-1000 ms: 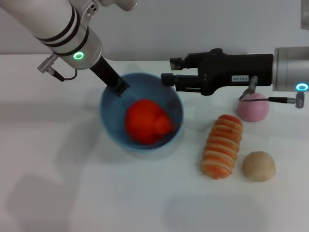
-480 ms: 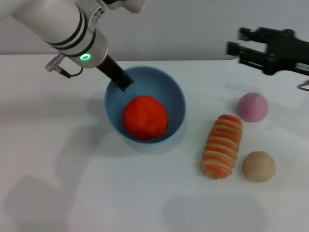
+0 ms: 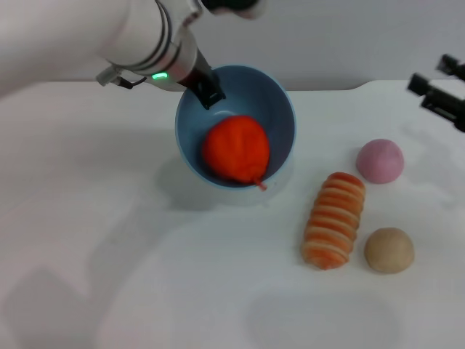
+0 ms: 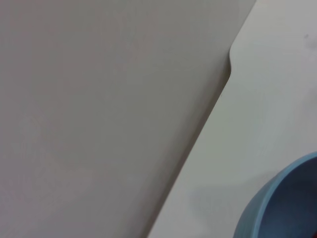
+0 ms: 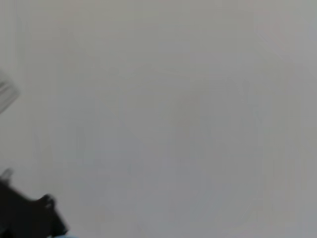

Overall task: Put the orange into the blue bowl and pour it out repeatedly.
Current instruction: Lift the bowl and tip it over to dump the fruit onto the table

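Tilted further now, the smooth light-blue plastic bowl point(image 3: 280, 109) hangs pinched by its rim in my left gripper point(image 3: 209, 91). Its lumpy red-orange toy orange point(image 3: 235, 149) sits at the low edge. My right gripper point(image 3: 439, 91), spread, has withdrawn.

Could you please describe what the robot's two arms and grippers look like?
The left arm is white and cylindrical with black bands, a green light ring and a thin grey cable. Its left gripper is black. Only the black, blocky right gripper shows at the picture's edge.

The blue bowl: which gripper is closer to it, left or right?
Left. The left gripper grips the blue bowl at its rim; the right gripper is far off at the table's right edge.
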